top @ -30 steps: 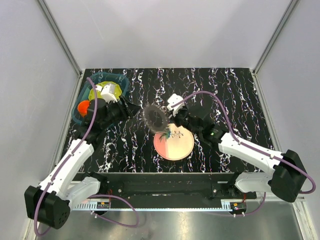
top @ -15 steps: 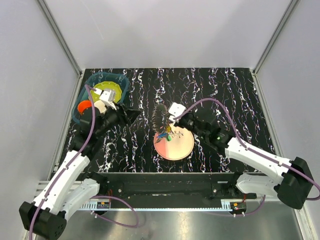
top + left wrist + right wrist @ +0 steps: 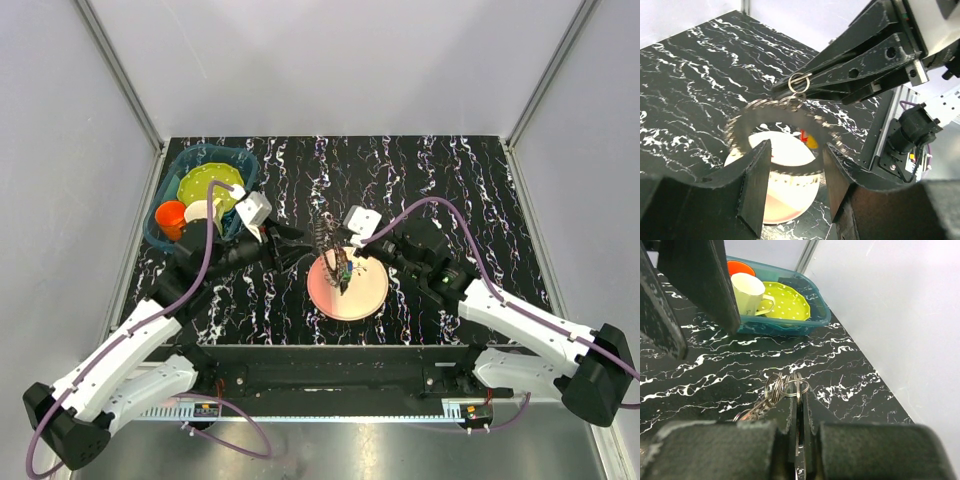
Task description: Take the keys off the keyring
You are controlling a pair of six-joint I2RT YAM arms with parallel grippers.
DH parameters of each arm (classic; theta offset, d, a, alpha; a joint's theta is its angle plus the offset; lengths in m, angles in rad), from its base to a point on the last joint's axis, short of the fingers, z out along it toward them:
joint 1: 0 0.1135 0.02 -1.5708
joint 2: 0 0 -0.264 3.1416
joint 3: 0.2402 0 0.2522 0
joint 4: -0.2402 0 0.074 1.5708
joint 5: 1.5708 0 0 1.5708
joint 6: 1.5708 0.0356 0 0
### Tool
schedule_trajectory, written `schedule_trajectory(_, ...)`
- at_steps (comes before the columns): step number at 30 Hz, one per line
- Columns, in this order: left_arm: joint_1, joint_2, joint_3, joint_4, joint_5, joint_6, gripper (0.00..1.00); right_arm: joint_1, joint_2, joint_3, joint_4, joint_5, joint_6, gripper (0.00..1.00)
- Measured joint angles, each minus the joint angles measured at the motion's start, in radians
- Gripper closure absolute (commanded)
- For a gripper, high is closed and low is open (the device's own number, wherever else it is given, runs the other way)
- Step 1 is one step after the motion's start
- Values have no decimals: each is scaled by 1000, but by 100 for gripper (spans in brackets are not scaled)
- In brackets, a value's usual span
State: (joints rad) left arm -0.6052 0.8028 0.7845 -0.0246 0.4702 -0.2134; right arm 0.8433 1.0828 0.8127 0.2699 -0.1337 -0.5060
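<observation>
Blur smears the keyring (image 3: 755, 112) in the left wrist view into a grey toothed band, so its spikes cannot be counted. From above it shows only edge-on, as a thin dark sliver (image 3: 322, 235) held up off the table (image 3: 450, 180), over the far rim of the pink plate (image 3: 365, 295). The right gripper (image 3: 340, 245) is clenched on the keyring, pinching it by a small split ring (image 3: 799, 80) at its top. In the right wrist view that ring and its neighbours (image 3: 790, 386) stick out of the closed fingertips, while the large ring below is mostly cut off by the gripper's own body. The keys (image 3: 342, 272) hang under the ring above the plate. They are too small to separate, showing only as specks of colour, red and yellow in the left wrist view. The left gripper (image 3: 292, 250) is released, with its fingers (image 3: 757, 180) spread on either side of the blurred ring. Whether they touch it cannot be told. A teal basin (image 3: 780, 326) of crockery stands at the far left of the table, and part of it is hidden behind the left arm.
</observation>
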Motion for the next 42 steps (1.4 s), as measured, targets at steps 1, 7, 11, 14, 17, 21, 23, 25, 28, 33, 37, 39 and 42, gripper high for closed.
schedule_trajectory(1, -15, 11, 5, 6, 2, 7, 53, 0, 0, -1, 2, -8, 6, 100)
schedule_trajectory(7, -55, 75, 19, 32, 23, 19, 54, 0, -1, -10, 4, -42, 15, 100)
schedule_trajectory(11, -64, 100, 19, 42, 31, 23, 54, 0, -6, -21, 7, -78, 18, 100)
schedule_trajectory(14, -65, 103, 19, 45, 35, 28, 54, 0, -18, -33, 7, -106, 18, 100)
schedule_trajectory(17, -65, 103, 20, 50, 47, 33, 54, 0, -28, -38, 7, -127, 18, 100)
schedule_trajectory(21, -65, 110, 27, 52, 90, 33, 54, 0, -40, -42, 7, -149, 18, 100)
schedule_trajectory(23, -65, 121, 32, 57, 124, 30, 54, 0, -45, -43, 7, -151, 18, 100)
schedule_trajectory(25, -65, 127, 33, 64, 152, 25, 54, 0, -48, -43, 7, -158, 17, 100)
schedule_trajectory(28, -65, 130, 33, 75, 181, 18, 54, 0, -53, -43, 7, -167, 17, 100)
schedule_trajectory(33, -65, 130, 33, 93, 203, 9, 54, 0, -58, -43, 7, -179, 18, 100)
schedule_trajectory(37, -65, 130, 33, 107, 217, 3, 54, 0, -61, -44, 7, -195, 18, 100)
schedule_trajectory(39, -65, 130, 33, 110, 224, 3, 54, 0, -64, -44, 5, -204, 19, 100)
schedule_trajectory(42, -65, 130, 33, 113, 235, 3, 54, 0, -72, -44, -3, -219, 25, 100)
